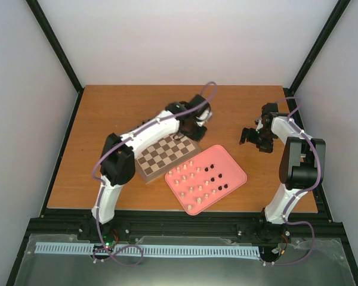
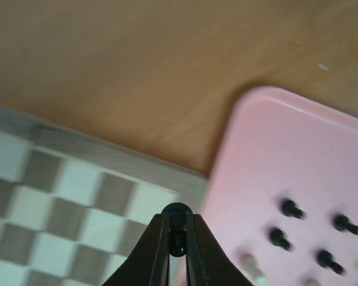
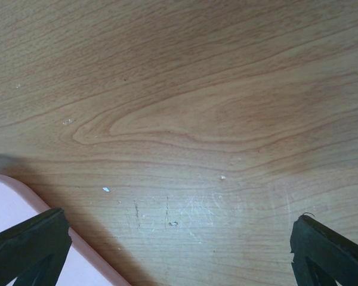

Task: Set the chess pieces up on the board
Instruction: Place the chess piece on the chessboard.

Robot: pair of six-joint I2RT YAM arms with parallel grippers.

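Transfer of one dark chessman from tray to board was judged the step in hand.

Top view: left tool [image 1: 197, 122] was seen raised by the far corner of the board [image 1: 167, 156], near the pink tray [image 1: 235, 174]. A few dark men could be made out on the board. The chess pieces [image 1: 197, 182] were lined up in the tray, which lay on the surface [image 1: 107, 119]. Right tool [image 1: 249, 136] was held apart, right of the tray.

Left wrist view: the left tool was pinched on a dark piece [image 2: 178, 210], above the board's corner, just beside the tray. Next, lowering onto a back-rank square and an upright release were judged needed. Piece type could not be told, its base being hidden by the fingers [image 2: 158, 244].

Right wrist view: right tool was spread wide over the surface, with nothing held. Only a tray corner [image 3: 12, 205] was caught, and the fingertips [image 3: 24, 244] were in view.
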